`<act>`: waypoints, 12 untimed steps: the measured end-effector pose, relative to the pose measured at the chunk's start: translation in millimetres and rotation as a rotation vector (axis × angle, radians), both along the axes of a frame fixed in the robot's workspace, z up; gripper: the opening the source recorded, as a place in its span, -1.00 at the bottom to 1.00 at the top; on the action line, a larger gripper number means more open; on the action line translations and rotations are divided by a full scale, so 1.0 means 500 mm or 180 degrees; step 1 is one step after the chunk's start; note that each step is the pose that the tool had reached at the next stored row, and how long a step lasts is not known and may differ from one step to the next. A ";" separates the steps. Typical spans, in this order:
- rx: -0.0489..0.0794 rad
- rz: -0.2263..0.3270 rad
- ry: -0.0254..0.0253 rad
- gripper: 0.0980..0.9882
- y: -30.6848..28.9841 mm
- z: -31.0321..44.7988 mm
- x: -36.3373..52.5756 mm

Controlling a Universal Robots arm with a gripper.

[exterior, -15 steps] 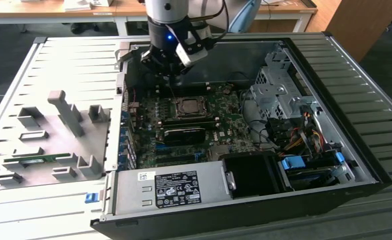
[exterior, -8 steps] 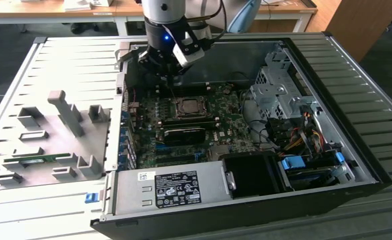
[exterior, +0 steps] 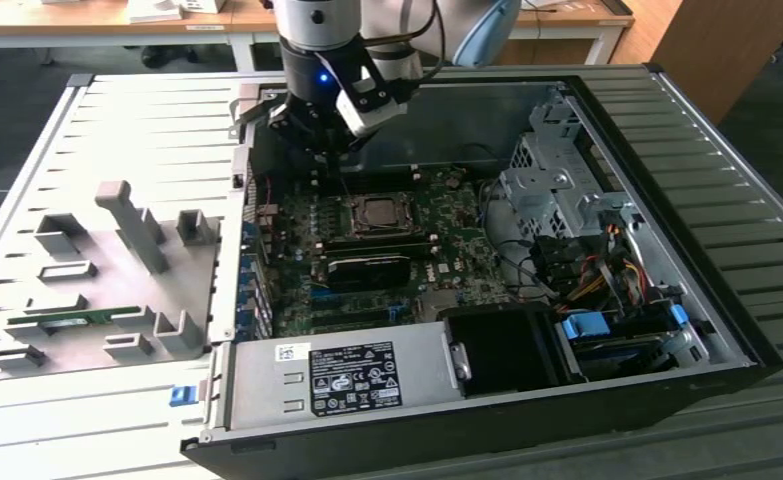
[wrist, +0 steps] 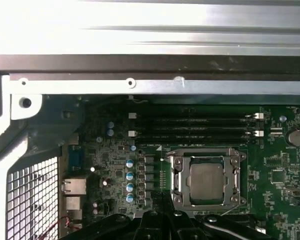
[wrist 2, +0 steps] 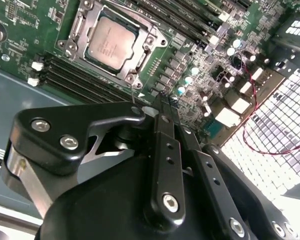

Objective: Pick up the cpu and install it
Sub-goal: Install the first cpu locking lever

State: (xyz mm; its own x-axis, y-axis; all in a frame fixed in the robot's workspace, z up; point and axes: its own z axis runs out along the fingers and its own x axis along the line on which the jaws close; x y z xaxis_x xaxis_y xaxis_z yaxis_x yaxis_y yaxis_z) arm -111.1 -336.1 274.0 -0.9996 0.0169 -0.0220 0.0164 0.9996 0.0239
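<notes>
The black gripper [exterior: 327,140] on the silver-and-black arm is hovering above the far edge of the green motherboard [exterior: 465,235] inside the open black computer case [exterior: 711,330]. In the second wrist view its black fingers [wrist 2: 162,145] are pressing together at the tips, with nothing between them.

The cpu [exterior: 379,212], a small flat square chip with a silvery-grey metal top, is lying in the dark-framed socket [exterior: 352,229] on the motherboard, below the gripper and a little toward the near side of the case, apart from the fingertips. In both wrist views the chip [wrist 2: 110,42] [wrist: 206,182] is sitting flat within the socket's metal frame [wrist 2: 75,30] [wrist: 179,175], just beyond the fingertips. Black memory slots [wrist: 195,127] are running alongside the socket.

Farther off, beyond the case wall to the gripper's side, a grey holder tray [exterior: 111,270] is carrying a long thin green memory stick [exterior: 74,319].
</notes>
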 end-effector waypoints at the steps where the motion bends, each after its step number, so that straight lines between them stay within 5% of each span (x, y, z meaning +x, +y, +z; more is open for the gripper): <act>1: 0.0000 0.0000 0.0000 -0.98 0.002 -0.001 -0.002; 12: 0.0000 0.0000 0.0000 -0.98 0.020 -0.027 -0.011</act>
